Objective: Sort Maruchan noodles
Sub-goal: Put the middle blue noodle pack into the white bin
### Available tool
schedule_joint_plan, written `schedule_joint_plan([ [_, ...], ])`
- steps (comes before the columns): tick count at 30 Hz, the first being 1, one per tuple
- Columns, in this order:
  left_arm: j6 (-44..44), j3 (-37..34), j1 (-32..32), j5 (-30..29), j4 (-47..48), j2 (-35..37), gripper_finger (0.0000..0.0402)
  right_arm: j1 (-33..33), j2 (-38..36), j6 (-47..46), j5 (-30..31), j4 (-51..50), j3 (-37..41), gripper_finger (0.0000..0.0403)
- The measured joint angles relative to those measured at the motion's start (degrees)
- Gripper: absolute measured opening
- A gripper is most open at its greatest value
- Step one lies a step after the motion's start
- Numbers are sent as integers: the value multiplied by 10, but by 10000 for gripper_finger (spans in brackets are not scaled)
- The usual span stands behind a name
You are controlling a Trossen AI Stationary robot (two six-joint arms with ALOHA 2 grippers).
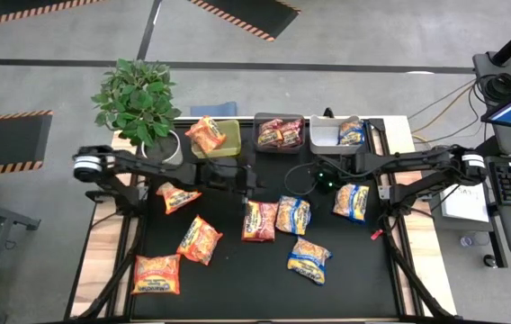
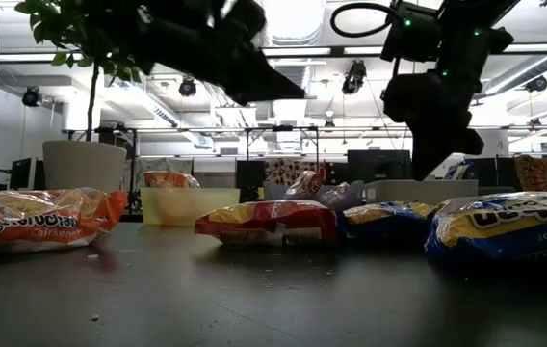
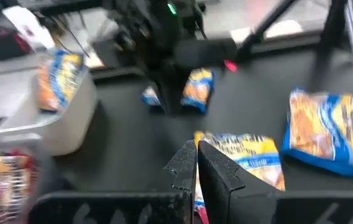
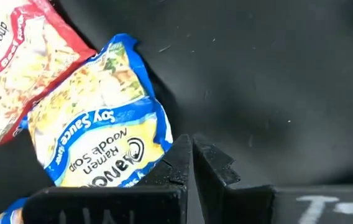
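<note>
Maruchan noodle packets lie flat on the black table: three orange ones at the left, a red one in the middle, three blue-and-yellow ones to the right. My left gripper is shut and hangs above the table's middle, just far of the red packet. My right gripper is also shut, tipped downward above bare tabletop beside a blue-and-yellow packet. Neither holds anything. In the left wrist view a blue-and-yellow packet shows past the shut fingers.
Three bins stand along the far edge: a yellow-green one with an orange packet, a dark one with red packets, a grey one with a blue-and-yellow packet. A potted plant sits at the far left corner. Bare tabletop lies near the front edge.
</note>
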State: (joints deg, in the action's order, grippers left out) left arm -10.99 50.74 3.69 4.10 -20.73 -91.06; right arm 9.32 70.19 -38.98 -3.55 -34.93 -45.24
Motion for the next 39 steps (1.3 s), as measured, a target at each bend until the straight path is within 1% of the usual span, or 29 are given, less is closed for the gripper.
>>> schedule_joint_plan([
  [5,-18,49,-22,0,90,-55,0,-13,0,4,-11,1,4,9],
  [8,-15,59,-42,0,94,-74,0,-28,0,3,-10,6,10,9],
  [12,6,59,-65,-3,71,-91,0,-53,0,-1,-10,38,19,9],
  [17,34,59,-84,-6,7,-122,0,-67,0,-7,-8,99,33,9],
  [23,66,59,-98,-7,-37,-164,0,-67,0,-15,21,117,36,16],
  [26,73,59,-106,-20,-57,-184,0,-63,0,-31,21,117,36,36],
  [29,75,59,-111,-34,-77,-202,0,-63,0,-40,21,117,38,69],
  [32,76,59,-112,-37,-88,-215,0,-63,0,-41,20,116,41,110],
  [37,76,59,-112,-38,-109,-234,0,-51,0,-41,7,116,51,190],
  [39,80,58,-112,-38,-130,-245,0,-43,0,-40,3,117,57,221],
])
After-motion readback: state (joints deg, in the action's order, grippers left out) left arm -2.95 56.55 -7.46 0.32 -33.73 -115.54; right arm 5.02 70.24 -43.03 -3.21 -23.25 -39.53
